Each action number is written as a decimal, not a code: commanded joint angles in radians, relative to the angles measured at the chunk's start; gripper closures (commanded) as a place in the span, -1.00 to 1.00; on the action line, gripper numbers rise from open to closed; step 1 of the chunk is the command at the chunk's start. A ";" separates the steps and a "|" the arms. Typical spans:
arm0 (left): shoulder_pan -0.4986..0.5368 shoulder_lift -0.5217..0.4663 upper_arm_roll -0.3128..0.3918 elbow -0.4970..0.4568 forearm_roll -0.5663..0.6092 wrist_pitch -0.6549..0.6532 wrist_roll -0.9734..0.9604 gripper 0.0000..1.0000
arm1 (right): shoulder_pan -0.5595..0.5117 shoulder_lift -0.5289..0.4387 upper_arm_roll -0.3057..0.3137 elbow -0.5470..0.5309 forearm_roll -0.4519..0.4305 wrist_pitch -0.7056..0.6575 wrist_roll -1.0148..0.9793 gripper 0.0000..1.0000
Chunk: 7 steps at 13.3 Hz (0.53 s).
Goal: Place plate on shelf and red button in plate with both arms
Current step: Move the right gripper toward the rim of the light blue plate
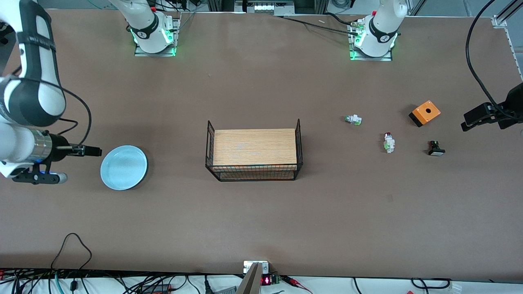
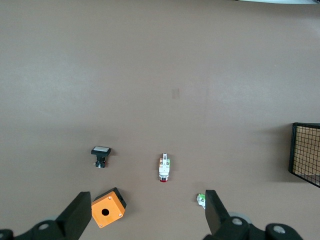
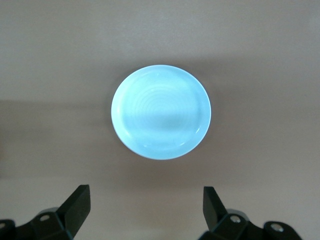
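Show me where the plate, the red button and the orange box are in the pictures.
plate [image 1: 124, 167]: front view, centre of its blue dish.
red button [image 1: 389, 142]: front view, middle of its white body.
orange box [image 1: 425, 112]: front view, orange top face beside the hole.

The front camera hangs high across the table [image 1: 261, 228], facing both arm bases. The left wrist camera looks down from well up; it and the front view both show the orange box [image 2: 108, 207] and rack [image 2: 306, 152]. The right wrist camera looks down on the plate [image 3: 160, 111], also in the front view.
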 commanded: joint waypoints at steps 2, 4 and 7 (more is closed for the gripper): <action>0.002 0.016 -0.008 0.001 0.013 -0.056 0.007 -1.00 | -0.033 0.076 0.003 0.022 0.010 0.015 -0.006 -1.00; 0.002 0.054 -0.006 -0.002 0.011 -0.104 0.004 -1.00 | -0.038 0.111 0.001 0.022 0.009 0.033 -0.005 -1.00; -0.014 0.126 -0.006 -0.001 0.009 -0.105 0.004 -1.00 | -0.062 0.177 0.001 0.022 0.007 0.157 -0.057 -1.00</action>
